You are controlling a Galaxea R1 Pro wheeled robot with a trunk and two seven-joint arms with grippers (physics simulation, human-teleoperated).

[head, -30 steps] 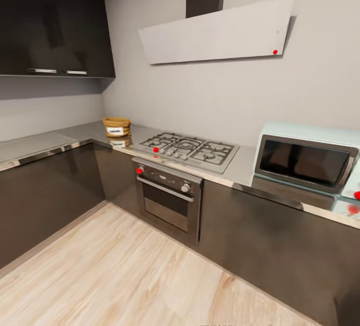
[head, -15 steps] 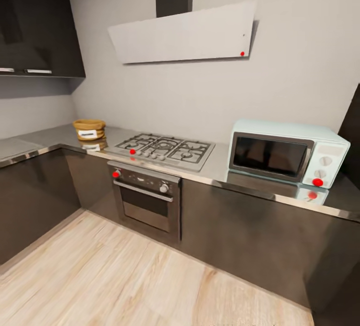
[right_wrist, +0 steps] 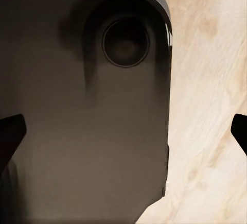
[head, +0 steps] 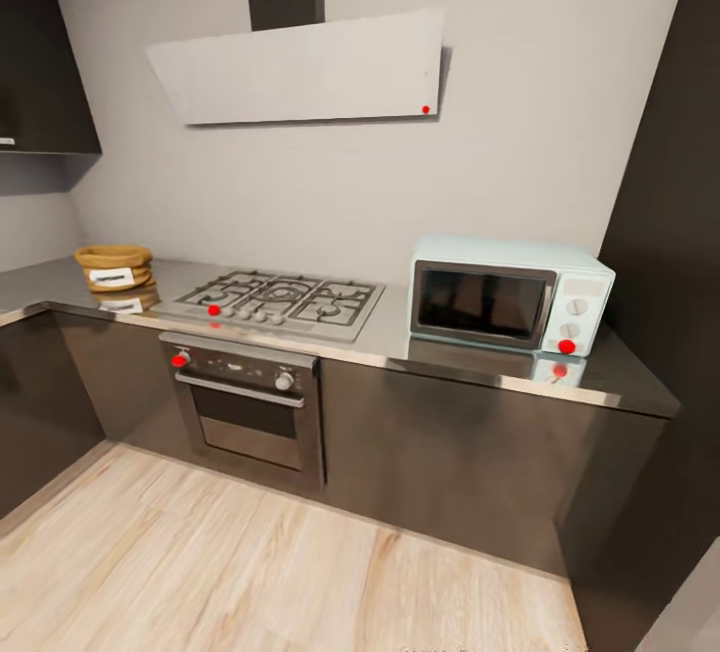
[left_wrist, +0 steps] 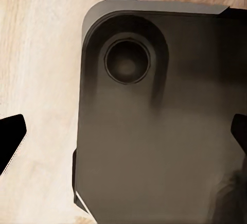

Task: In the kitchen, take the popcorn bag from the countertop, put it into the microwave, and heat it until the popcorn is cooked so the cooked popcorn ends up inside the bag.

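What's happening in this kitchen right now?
Nothing is being handled yet. The popcorn bag sits on the countertop left of the gas hob, and the microwave stands shut to the hob's right. Both arms hang low over the robot's dark base and the wooden floor, each end effector open and empty.

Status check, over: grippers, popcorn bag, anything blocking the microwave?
Both grippers open, empty, above the robot base. Popcorn bag on countertop, left of the hob. Microwave door shut, nothing before it.

the popcorn bag (head: 113, 268) label's dark text is too blurred to read.
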